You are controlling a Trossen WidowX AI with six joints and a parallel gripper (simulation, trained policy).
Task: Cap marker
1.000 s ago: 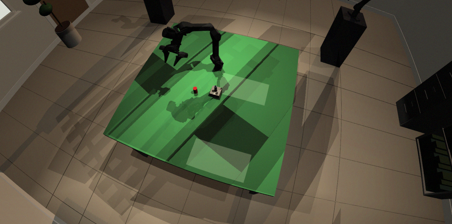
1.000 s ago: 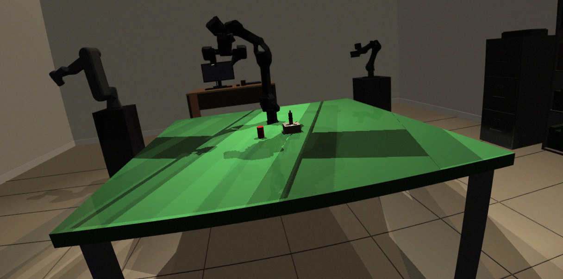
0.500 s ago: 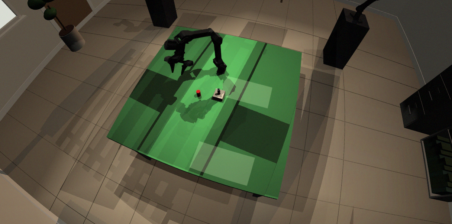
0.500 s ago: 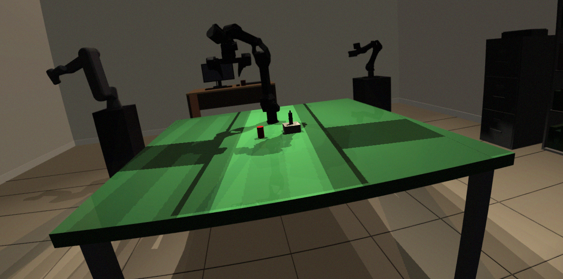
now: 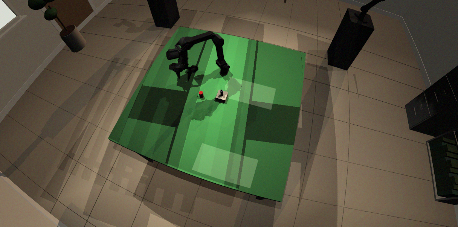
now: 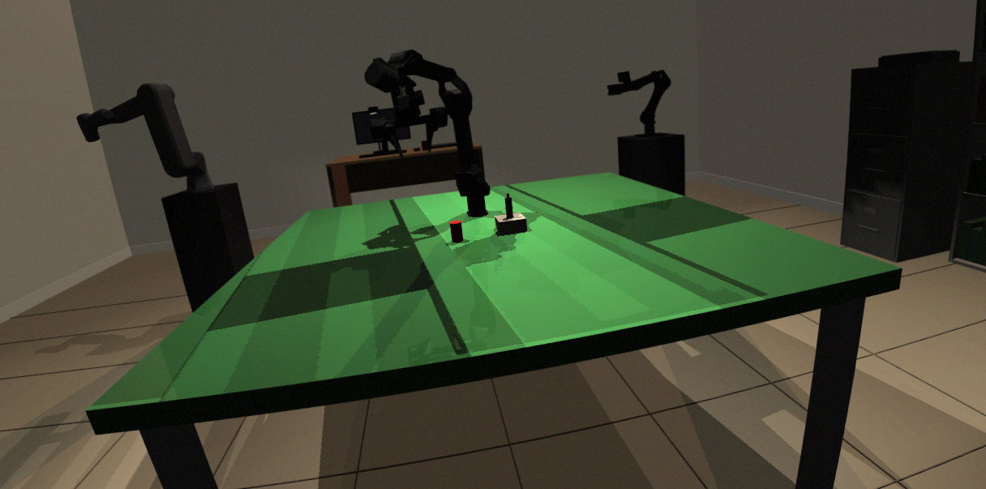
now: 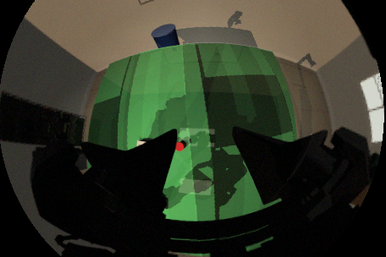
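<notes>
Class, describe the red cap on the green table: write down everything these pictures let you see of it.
The red cap is a small, plain cylinder, taller than wide, with a flat top, bright red above and darker down its side. Its material can't be told for certain. It stands upright on the green table, beside the pale holder block but apart from it. Only the table touches it; the open pincer is clear of it.

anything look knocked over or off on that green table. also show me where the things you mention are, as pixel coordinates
Nothing stands out. The red cylindrical cap [image 5: 201,94] [image 6: 456,231] [image 7: 179,146] stands upright, and the black marker [image 5: 221,92] [image 6: 508,207] stands straight in its pale square holder block [image 5: 220,99] [image 6: 511,224].
</notes>
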